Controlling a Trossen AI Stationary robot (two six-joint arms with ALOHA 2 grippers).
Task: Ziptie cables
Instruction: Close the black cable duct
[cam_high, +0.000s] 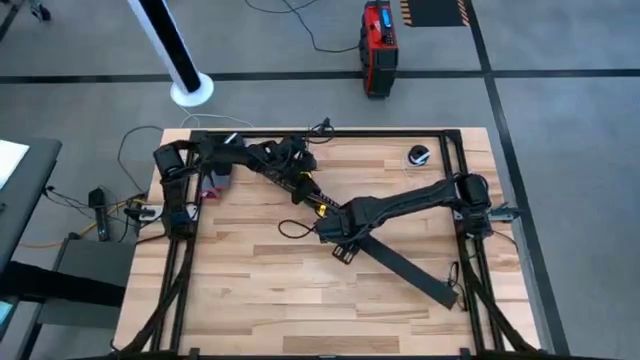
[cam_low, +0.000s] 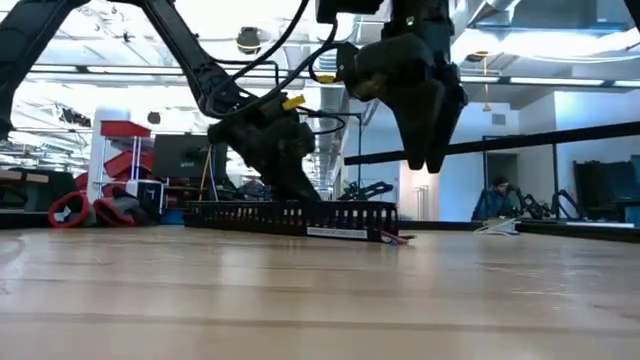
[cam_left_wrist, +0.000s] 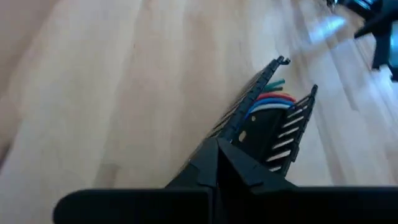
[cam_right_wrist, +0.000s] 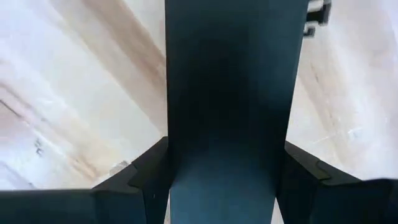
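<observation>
While the left end effector (cam_left_wrist: 217, 163) hovers closed and empty near the slotted channel (cam_left_wrist: 273, 121) holding the cables (cam_left_wrist: 268, 103), the right end effector (cam_right_wrist: 227, 180) clamps that channel.

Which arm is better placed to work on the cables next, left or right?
Left, probably. The left tool sits at the slotted channel where the cables lie. The right tool straddles the same channel, so it looks occupied.

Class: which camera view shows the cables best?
The left wrist view: the cables, blue, red, white and green, lie inside the slotted channel. The low view shows only wire tips at its end; high view shows little; right wrist view none.
</observation>
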